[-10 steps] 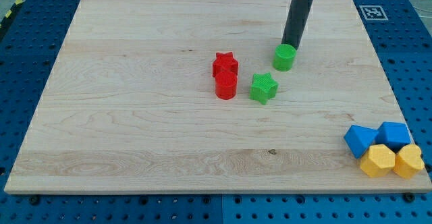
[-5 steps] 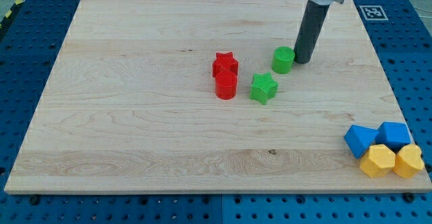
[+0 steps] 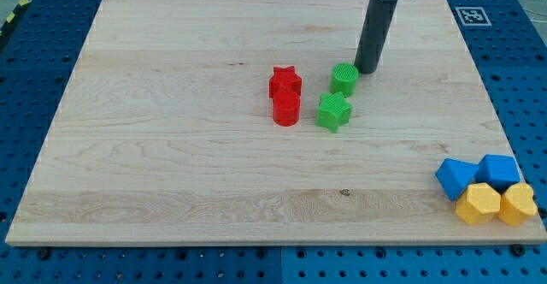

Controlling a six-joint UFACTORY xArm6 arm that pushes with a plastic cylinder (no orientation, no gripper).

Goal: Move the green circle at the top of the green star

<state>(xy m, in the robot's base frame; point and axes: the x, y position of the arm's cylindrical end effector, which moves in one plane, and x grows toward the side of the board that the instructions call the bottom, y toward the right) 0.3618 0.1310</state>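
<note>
The green circle point(image 3: 344, 79) sits on the wooden board, just above and slightly right of the green star point(image 3: 334, 111), with a narrow gap between them. My tip point(image 3: 367, 69) rests on the board at the circle's upper right edge, touching or nearly touching it. The dark rod rises from there out of the view's top.
A red star point(image 3: 285, 82) and a red circle point(image 3: 285, 109) stand close together left of the green star. Two blue blocks point(image 3: 458, 178) point(image 3: 500, 171) and two yellow blocks point(image 3: 479, 204) point(image 3: 518, 204) cluster at the board's bottom right corner point(image 3: 513, 233).
My tip swung from above the green circle to its right side, then moved left. The circle slid left and a little down, closer to the green star.
</note>
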